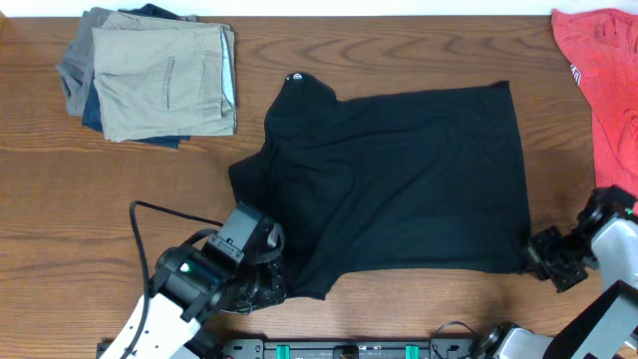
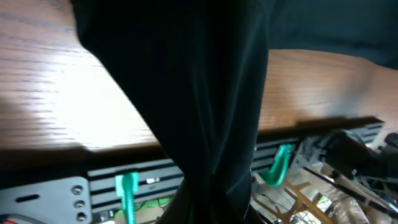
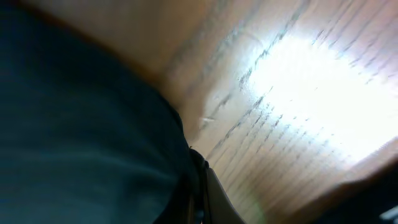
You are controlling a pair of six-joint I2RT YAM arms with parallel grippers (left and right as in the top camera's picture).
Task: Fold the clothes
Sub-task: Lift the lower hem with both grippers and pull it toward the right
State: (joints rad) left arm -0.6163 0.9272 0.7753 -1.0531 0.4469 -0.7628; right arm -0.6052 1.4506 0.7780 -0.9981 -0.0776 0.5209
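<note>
Evidently unfolded as yet, the black garment point(image 1: 399, 179) lay spread on the desk point(image 1: 100, 219) right of the folded trousers point(image 1: 159, 85), the left claw point(image 1: 271, 282) and right claw point(image 1: 541, 261) each clenched on a corner away from them.

No word or number can be read in any view. The black garment point(image 1: 399, 179) carries a small white round logo point(image 1: 294, 77) at its eleven-o'clock corner, too small to make out. The red shirt point(image 1: 608, 90), at the table's two o'clock, bears a pale mark point(image 1: 575, 71) on its nine-o'clock edge, which is also illegible.
</note>
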